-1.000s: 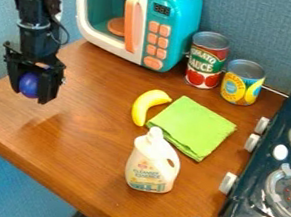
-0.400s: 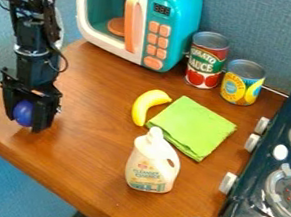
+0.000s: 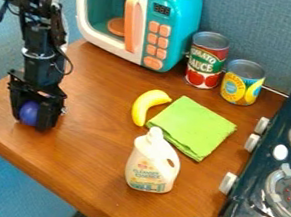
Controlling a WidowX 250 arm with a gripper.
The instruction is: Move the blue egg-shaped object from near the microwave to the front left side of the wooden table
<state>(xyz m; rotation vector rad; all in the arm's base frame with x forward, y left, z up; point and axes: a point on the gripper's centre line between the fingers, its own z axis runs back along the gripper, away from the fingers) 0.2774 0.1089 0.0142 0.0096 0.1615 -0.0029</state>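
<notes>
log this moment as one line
gripper: closed on purple ball | place: table's left side | nearest: banana, white bottle

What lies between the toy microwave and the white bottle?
The yellow banana lies between them, with a corner of the green cloth close to the bottle's cap, as the camera view shows.

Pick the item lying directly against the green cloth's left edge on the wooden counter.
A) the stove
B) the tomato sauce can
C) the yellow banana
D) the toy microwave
C: the yellow banana lies right alongside the left edge of the green cloth.
</notes>
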